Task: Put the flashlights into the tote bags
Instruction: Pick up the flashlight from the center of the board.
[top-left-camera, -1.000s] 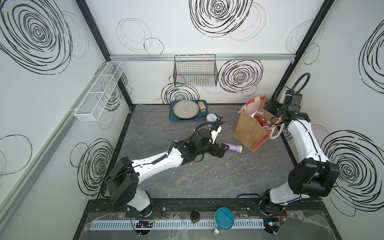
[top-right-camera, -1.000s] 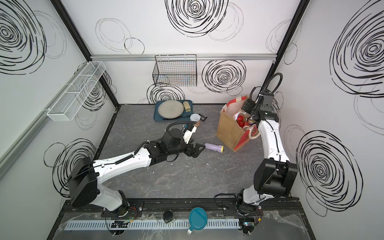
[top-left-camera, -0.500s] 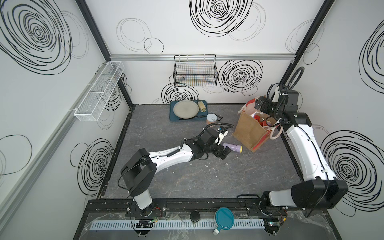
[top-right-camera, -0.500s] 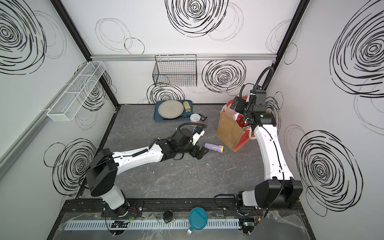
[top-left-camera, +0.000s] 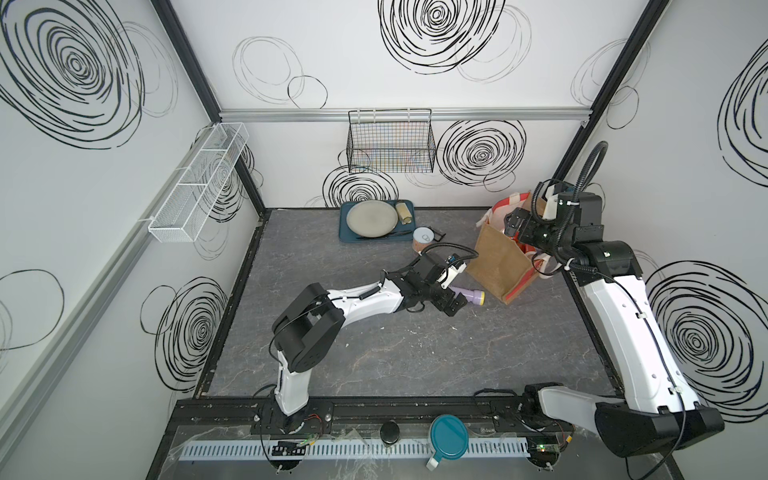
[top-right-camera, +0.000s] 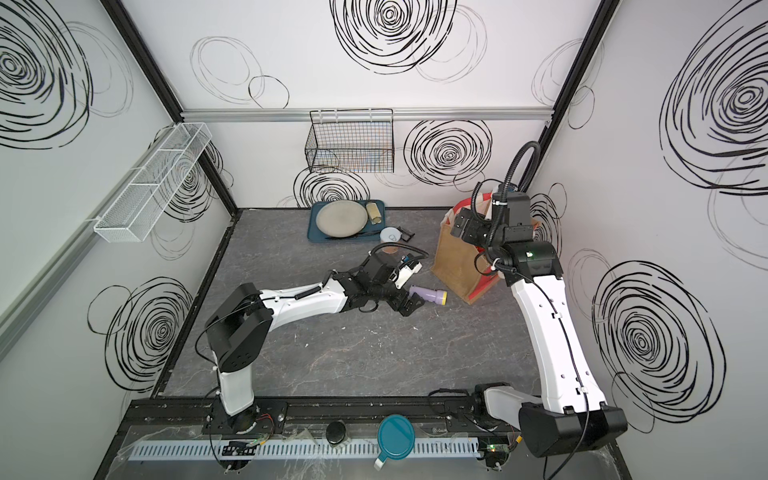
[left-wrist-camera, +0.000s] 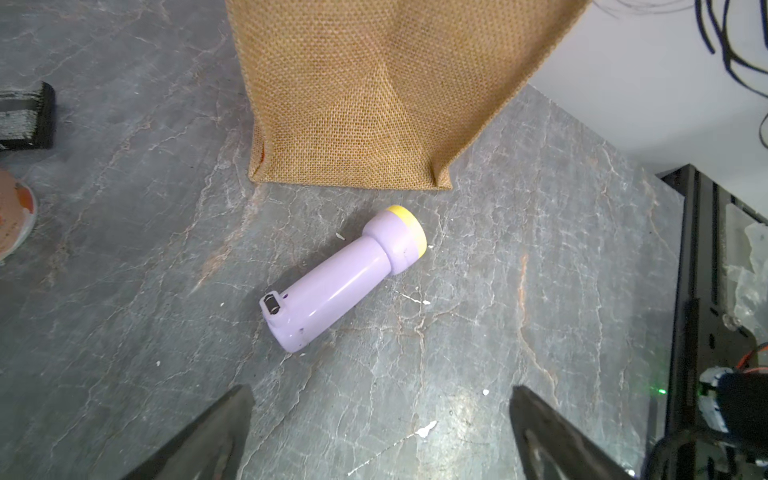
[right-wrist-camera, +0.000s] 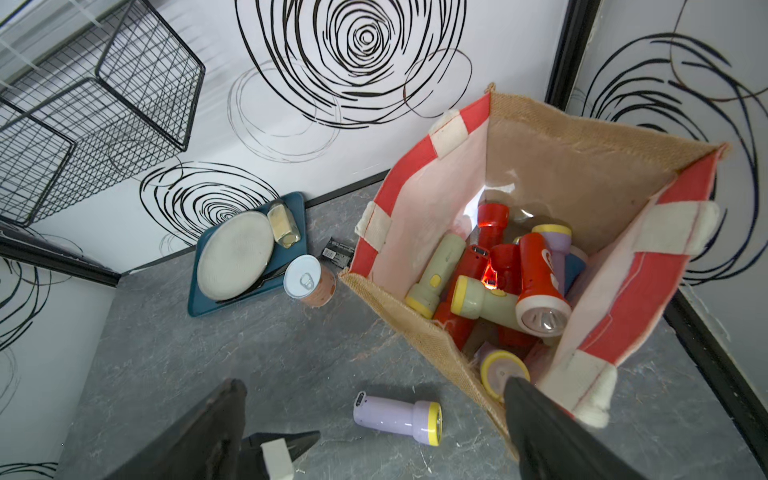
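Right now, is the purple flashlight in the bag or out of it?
Out. The purple flashlight lies on its side on the table, beside the brown bag, not inside it.

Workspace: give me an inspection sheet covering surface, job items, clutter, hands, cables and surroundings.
Surface: grey marbled tabletop, scattered white specks.
Job's things: lilac flashlight lies on its side on the tabletop, beside the tote bag but apart from it; other flashlights piled inside the bag.
Clutter: teal tray with plate and beige cylinder; tin beside it.
Hands: left hand open, short of the lilac flashlight; right hand open, empty, by the bag's rim.
Cables: black cable loops over the left wrist; black hose arches above the right arm.
Surroundings: wire basket on the back wall; mesh shelf on a side wall.
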